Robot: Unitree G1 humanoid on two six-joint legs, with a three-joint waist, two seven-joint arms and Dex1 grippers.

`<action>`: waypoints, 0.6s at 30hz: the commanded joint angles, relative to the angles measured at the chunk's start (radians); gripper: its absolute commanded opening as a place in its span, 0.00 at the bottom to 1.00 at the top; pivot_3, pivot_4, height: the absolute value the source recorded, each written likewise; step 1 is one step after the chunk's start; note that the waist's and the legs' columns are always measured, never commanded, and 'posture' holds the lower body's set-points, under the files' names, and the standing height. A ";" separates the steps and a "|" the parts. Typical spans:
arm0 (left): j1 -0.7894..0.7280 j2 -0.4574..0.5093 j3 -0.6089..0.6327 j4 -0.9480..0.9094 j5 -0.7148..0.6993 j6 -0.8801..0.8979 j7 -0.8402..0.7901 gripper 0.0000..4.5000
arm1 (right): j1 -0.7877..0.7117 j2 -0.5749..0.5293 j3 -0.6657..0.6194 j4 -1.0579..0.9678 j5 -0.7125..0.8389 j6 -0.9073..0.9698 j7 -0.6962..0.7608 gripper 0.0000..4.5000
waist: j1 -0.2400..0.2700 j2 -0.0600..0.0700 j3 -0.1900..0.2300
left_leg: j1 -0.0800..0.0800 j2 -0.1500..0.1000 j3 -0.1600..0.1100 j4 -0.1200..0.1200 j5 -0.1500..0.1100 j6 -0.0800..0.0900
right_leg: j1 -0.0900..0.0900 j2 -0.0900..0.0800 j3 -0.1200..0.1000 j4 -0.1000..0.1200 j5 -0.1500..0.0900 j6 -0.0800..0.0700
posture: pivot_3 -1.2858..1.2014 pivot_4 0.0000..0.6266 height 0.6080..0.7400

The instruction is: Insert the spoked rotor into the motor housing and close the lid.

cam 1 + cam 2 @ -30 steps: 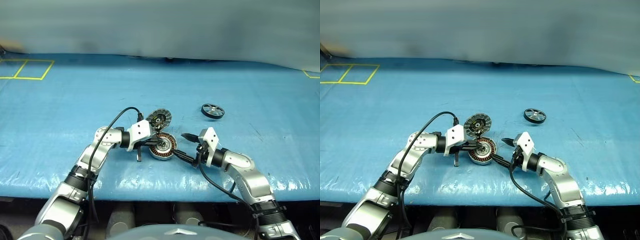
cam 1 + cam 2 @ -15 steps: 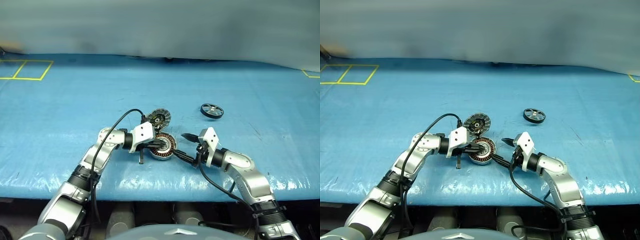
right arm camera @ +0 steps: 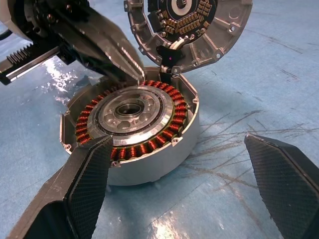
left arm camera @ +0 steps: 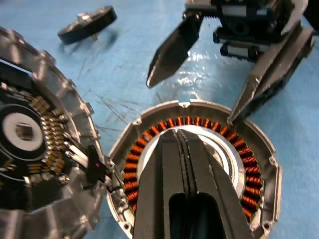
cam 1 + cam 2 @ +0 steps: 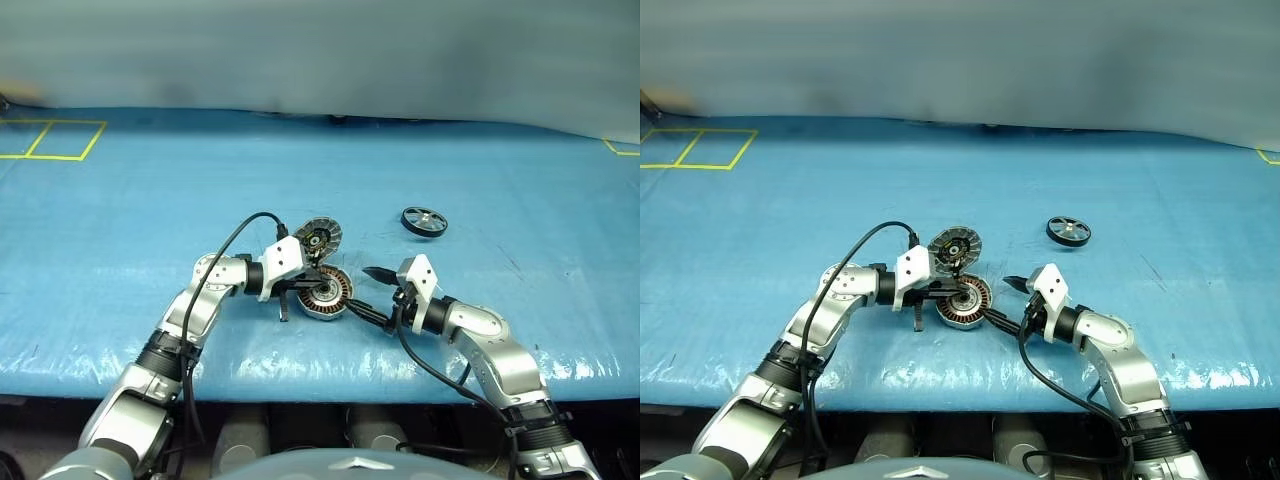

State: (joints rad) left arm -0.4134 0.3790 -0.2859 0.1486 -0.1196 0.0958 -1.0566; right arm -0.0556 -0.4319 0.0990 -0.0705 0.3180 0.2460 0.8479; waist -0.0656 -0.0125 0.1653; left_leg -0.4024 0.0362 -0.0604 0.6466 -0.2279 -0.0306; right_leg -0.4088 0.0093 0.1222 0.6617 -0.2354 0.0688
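So the housing (image 5: pixel 326 293) sits open on the blue mat, copper windings showing, lid (image 5: pixel 321 237) tipped up on its far edge. The rotor (image 5: pixel 425 221) is still out, lying well off to the housing's far right. I'd call this the prep stage, with nothing inserted yet. The left gripper (image 4: pixel 185 149) has its fingers pressed together with nothing between them, tips over the housing's silver centre. The right gripper (image 5: pixel 369 293) is spread wide and empty, just beside the housing's right side. Next up, I reckon the right one has to go out to the rotor, pinch it by the rim and bring it back level over the housing.
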 commanded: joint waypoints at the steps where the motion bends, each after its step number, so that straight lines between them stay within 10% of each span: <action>1: -0.012 0.000 0.011 -0.043 -0.029 -0.003 -0.014 0.00 | -0.007 0.002 -0.009 -0.014 0.003 -0.023 0.001 0.99 | 0.000 0.000 0.000 | 0.000 0.000 0.000 0.000 0.000 0.000 | 0.000 0.000 0.000 0.000 0.000 0.000 | 0.52 0.24 1.00; 18: -0.026 0.040 -0.115 0.010 0.099 0.022 -0.033 0.00 | 0.001 0.000 -0.014 -0.018 0.001 -0.026 -0.004 0.99 | 0.001 0.000 0.000 | 0.000 0.000 0.000 0.000 0.000 0.000 | 0.000 0.000 0.000 0.000 0.000 0.000 | 0.52 0.24 1.00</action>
State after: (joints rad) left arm -0.4340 0.4108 -0.3886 0.1512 -0.0456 0.1152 -1.0994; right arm -0.0556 -0.4319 0.0991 -0.0684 0.3159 0.2408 0.8466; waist -0.0649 -0.0126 0.1653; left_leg -0.4024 0.0359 -0.0605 0.6470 -0.2279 -0.0307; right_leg -0.4084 0.0093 0.1222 0.6616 -0.2353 0.0689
